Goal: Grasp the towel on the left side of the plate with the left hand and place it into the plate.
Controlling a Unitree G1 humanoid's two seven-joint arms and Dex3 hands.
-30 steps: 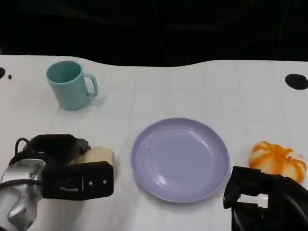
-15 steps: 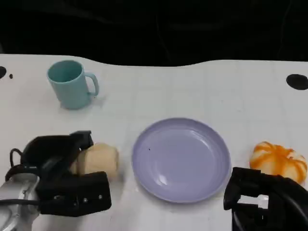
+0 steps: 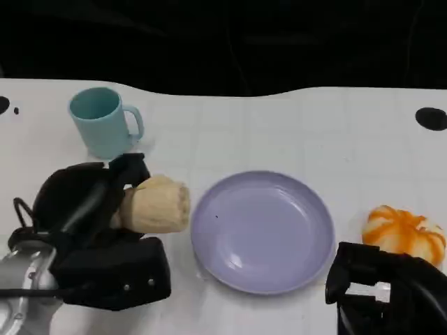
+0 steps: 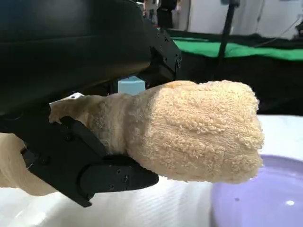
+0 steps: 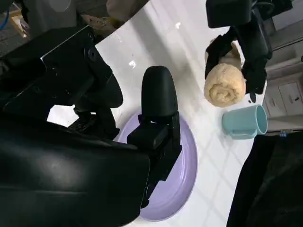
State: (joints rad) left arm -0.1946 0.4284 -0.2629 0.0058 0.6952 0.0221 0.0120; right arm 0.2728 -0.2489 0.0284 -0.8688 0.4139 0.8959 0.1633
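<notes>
My left hand grips a rolled beige towel and holds it above the table, just left of the lavender plate. In the left wrist view the towel sits between black fingers, its rolled end jutting toward the plate's rim. The right wrist view shows the towel lifted in the left hand, beside the plate. My right hand rests at the lower right with nothing in it, its fingers only slightly apart.
A teal mug stands at the back left, behind the left hand. An orange-and-white pumpkin-like object lies right of the plate, close to my right hand. The dark table edge runs along the back.
My left hand has lifted the towel off the table and carried it up and to the right, toward the plate's left rim. The right hand has stayed put.
</notes>
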